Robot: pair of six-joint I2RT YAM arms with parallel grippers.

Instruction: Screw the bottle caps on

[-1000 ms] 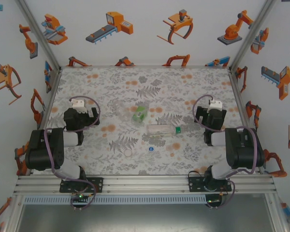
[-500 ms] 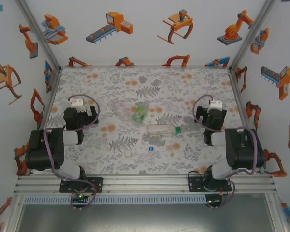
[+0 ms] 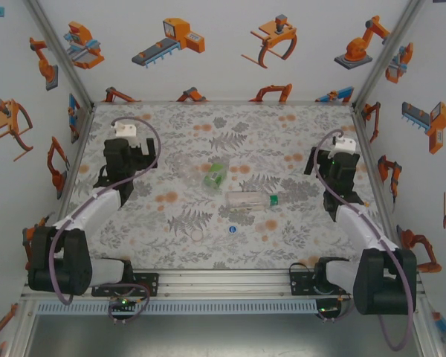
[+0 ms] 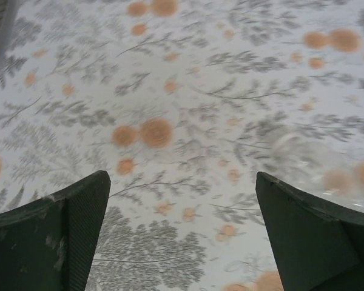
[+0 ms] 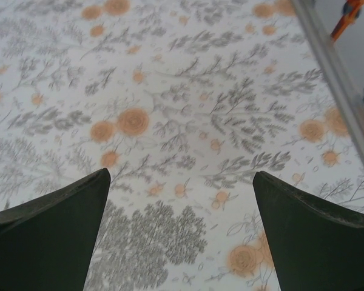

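My left hand [image 4: 182, 176] and right hand [image 5: 182, 174] both hang wide open and empty by the left and right edges of the counter [image 3: 156, 249]. I'd grab a bottle low and stand it up first, leaving the neck free for capping. The clear bottle [image 3: 247, 198] and green bottle [image 3: 215, 176] lie on their sides mid-counter, apparently empty, with the blue cap [image 3: 231, 230] loose toward the near edge.
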